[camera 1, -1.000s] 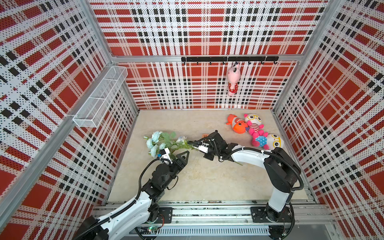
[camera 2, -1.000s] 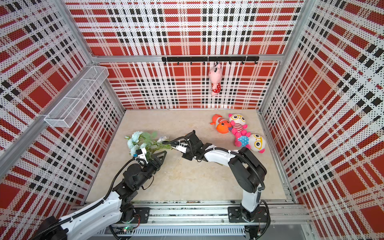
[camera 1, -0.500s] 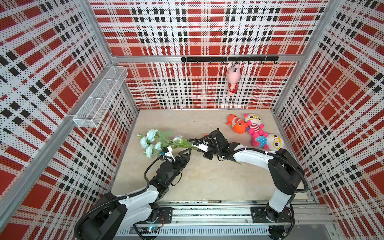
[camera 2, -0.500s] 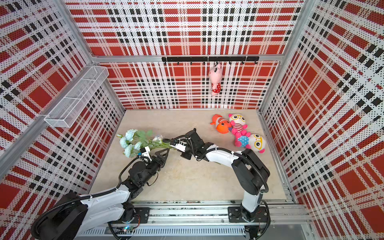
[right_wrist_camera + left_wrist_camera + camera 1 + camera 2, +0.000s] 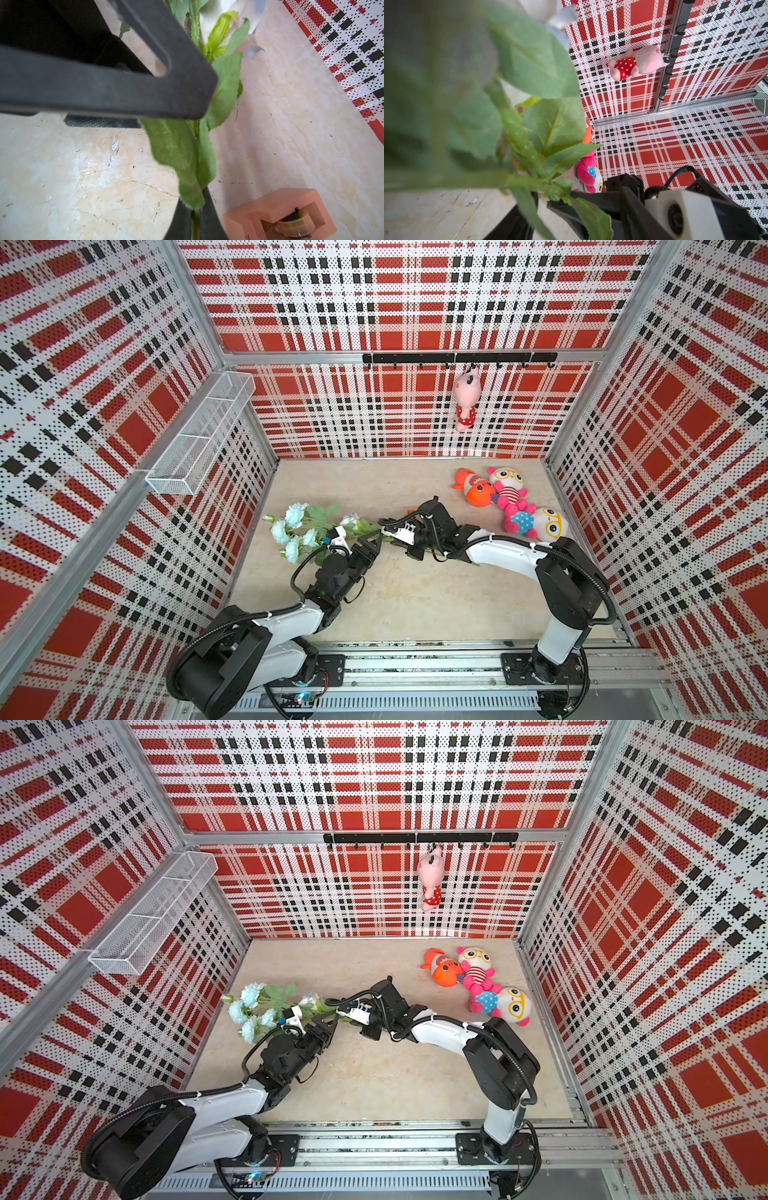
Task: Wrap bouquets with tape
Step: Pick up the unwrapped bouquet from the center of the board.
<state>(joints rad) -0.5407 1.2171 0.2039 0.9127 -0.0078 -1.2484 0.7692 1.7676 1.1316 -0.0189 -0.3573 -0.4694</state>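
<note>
The bouquet (image 5: 299, 526) of pale blue-white roses is held up over the left of the table in both top views, heads to the left (image 5: 249, 1006). Its thin green stems run right into my right gripper (image 5: 390, 533). In the right wrist view the right gripper (image 5: 195, 226) is shut on the stems (image 5: 196, 166). My left gripper (image 5: 366, 543) stands open just beside it. A leafy stem (image 5: 527, 207) passes between its fingers (image 5: 564, 212). The tape (image 5: 295, 225) sits in its peach block dispenser (image 5: 270, 205) on the table close behind the right gripper.
Plush toys lie at the back right: an orange fish (image 5: 476, 493) and two dolls (image 5: 509, 489). A pink plush (image 5: 465, 400) hangs from the black hook rail (image 5: 415, 358). A white wire basket (image 5: 199, 439) is fixed to the left wall.
My left arm has moved its open gripper a little toward the back of the table. The flower heads have shifted slightly left. The right gripper keeps its hold.
</note>
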